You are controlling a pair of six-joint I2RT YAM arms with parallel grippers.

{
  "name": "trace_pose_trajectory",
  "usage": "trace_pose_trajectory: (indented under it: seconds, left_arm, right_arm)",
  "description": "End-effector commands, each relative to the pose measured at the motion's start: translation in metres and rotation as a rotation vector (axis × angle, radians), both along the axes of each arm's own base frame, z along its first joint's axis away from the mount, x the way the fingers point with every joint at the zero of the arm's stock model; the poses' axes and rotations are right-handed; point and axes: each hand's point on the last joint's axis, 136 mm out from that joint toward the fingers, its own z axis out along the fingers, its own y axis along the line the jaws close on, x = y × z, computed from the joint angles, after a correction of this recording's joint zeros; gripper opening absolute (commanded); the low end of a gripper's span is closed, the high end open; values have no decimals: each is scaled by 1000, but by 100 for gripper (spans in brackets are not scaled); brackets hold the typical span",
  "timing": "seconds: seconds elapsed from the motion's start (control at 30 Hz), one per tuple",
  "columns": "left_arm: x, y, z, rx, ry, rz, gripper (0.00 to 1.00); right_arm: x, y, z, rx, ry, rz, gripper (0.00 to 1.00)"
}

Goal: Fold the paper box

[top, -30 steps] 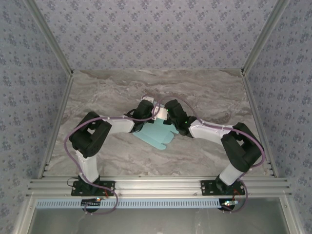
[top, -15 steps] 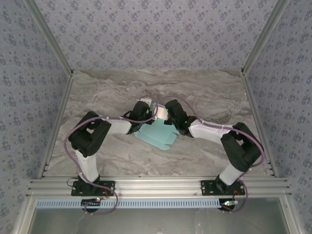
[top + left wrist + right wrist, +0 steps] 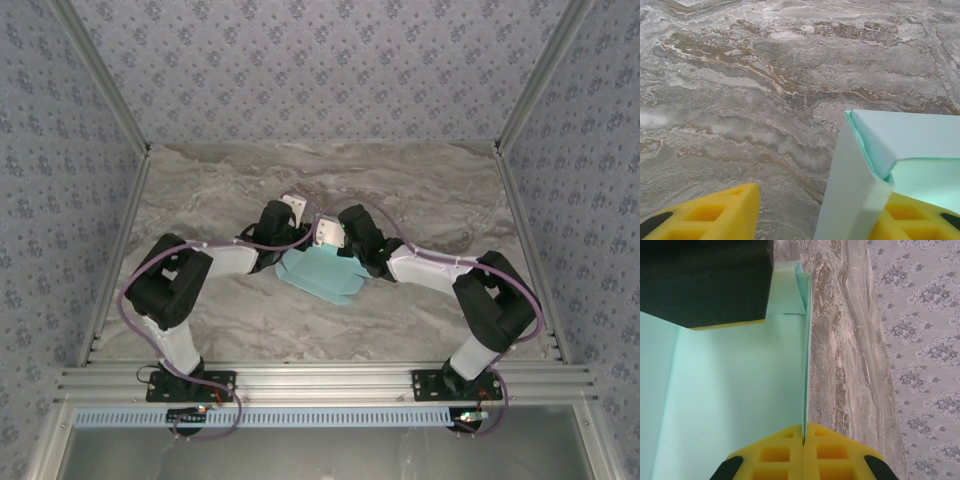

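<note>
The left gripper (image 3: pixel 807 217) is open, with a box (image 3: pixel 322 272) wall by one finger. The box sits mid-table (image 3: pixel 420 190) between the arms. The right gripper (image 3: pixel 804 437) pinches a box edge, likely to keep it still.

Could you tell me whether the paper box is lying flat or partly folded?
Partly folded. The box has a creased corner standing up in the left wrist view, and the right gripper pinches one raised wall.
</note>
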Motion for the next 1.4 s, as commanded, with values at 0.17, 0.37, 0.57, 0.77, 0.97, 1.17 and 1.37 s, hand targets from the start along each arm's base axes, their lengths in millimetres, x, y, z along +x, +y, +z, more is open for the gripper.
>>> trace_pose_trajectory:
  seconds: [0.17, 0.37, 0.57, 0.77, 0.97, 1.17, 1.37]
  left_arm:
    - [5, -5, -6, -3, 9, -30, 41]
    - [7, -7, -13, 0, 20, -30, 34]
    - [9, -11, -5, -29, 1, -38, 23]
    - [8, -10, -2, -23, -12, -38, 18]
    - [6, -6, 4, -16, -50, -33, 15]
    - [5, -4, 8, -17, -74, -22, 14]
    - [11, 8, 16, -8, -98, 54, 14]
  right_arm:
    - [-2, -4, -5, -35, 34, 0, 0]
    - [-2, -3, -4, -33, 31, 0, 0]
    - [-2, -2, -4, -31, 31, 2, 0]
    - [-1, -1, 0, -22, 26, 0, 5]
    - [0, -2, 7, 1, 17, -15, 21]
    - [-4, -3, 26, 97, 13, -42, 36]
    - [-17, -8, 58, 281, 37, -84, 54]
